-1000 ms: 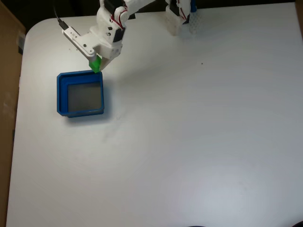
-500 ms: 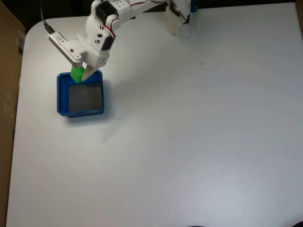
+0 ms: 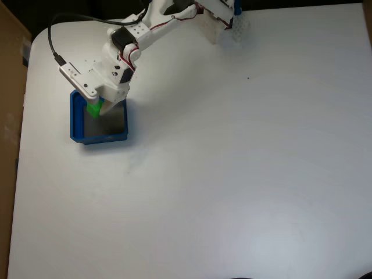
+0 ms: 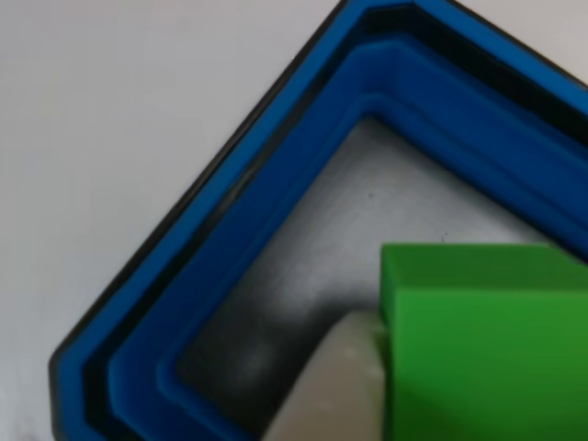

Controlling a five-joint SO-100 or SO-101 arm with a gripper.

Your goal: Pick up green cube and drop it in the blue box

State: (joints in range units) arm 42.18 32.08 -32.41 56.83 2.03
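In the fixed view the green cube (image 3: 94,107) is held by my white gripper (image 3: 96,109), which is shut on it. It hangs over the upper left part of the blue box (image 3: 106,138), inside the line of its walls. The box sits near the table's left side and its grey floor shows to the right of the cube. In the other view the green cube (image 4: 487,349) fills the lower right, pressed against a pale finger (image 4: 335,390), with the blue box's stepped walls (image 4: 276,211) and grey floor just below it.
The arm's base (image 3: 224,22) stands at the table's far edge, and a black cable (image 3: 55,35) loops to the wrist. A brown surface (image 3: 9,87) borders the white table (image 3: 232,174) on the left. Open tabletop lies right of and in front of the box.
The gripper carried the green cube left and down, from the box's upper right corner to over the upper left of its floor, and dropped lower.
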